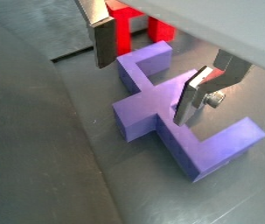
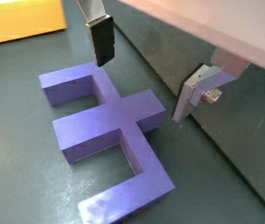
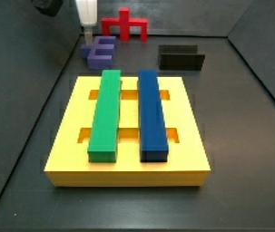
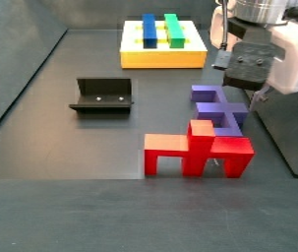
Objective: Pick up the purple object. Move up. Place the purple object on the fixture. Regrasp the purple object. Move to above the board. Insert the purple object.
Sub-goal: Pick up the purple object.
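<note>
Gripper (image 2: 144, 79) hangs above the purple object (image 2: 108, 131), fingers apart and clear of its edges; bare floor (image 2: 17, 184) alongside.

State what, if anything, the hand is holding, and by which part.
Nothing is held. The hand is open, its fingers straddling the middle bar of the purple object, which lies flat on the floor, without touching it.

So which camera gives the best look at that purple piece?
A wrist view: the purple piece fills it, whole shape clear, the open gripper straddling it. Both side views show it small, one beyond the yellow board's far end, the other behind the red piece.
</note>
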You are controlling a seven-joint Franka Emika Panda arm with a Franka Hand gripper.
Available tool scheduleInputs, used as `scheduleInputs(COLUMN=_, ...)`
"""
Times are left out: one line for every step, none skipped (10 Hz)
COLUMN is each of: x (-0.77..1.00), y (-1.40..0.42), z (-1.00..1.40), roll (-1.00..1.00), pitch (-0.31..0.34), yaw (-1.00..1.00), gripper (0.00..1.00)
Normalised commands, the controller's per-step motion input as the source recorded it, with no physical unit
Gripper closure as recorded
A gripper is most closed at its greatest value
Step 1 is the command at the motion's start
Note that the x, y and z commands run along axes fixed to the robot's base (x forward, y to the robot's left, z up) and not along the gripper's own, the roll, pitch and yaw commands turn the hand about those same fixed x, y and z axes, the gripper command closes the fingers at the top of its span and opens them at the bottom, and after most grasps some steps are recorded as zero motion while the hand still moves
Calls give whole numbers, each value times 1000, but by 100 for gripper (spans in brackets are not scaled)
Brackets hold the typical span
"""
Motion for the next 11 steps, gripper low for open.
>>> scheduleInputs(x=0, y=0, z=-294, roll=-134, pitch=-84, yaw=-611, gripper=0)
scheduleInputs(x=0, y=-6, z=-274, roll=-149, pitch=-76, yaw=-611, gripper=0)
scheduleInputs(x=0, y=0, z=-266, roll=-96, pitch=-84, yaw=-520, gripper=0)
scheduleInputs(x=-29, y=0, z=-269, roll=-27, pitch=-77, yaw=-357, gripper=0)
scheduleInputs(x=0, y=0, z=-291, roll=0, pitch=-66, yaw=-271, gripper=0)
scheduleInputs(x=0, y=0, z=-243, roll=0, pitch=-56, yaw=-146, gripper=0)
scheduleInputs(x=0, y=0, z=-231, roll=0, pitch=-57, yaw=-26, gripper=0)
scheduleInputs(x=0, y=0, z=-220, roll=0, pitch=-47, yaw=-69, gripper=0)
scheduleInputs(x=0, y=0, z=-154, roll=0, pitch=-23, yaw=-100, gripper=0)
scheduleInputs(x=6, y=-43, z=63, roll=-9, pitch=7, yaw=-131, gripper=0)
scheduleInputs(x=0, y=0, z=31, roll=-94, pitch=0, yaw=-386, gripper=0)
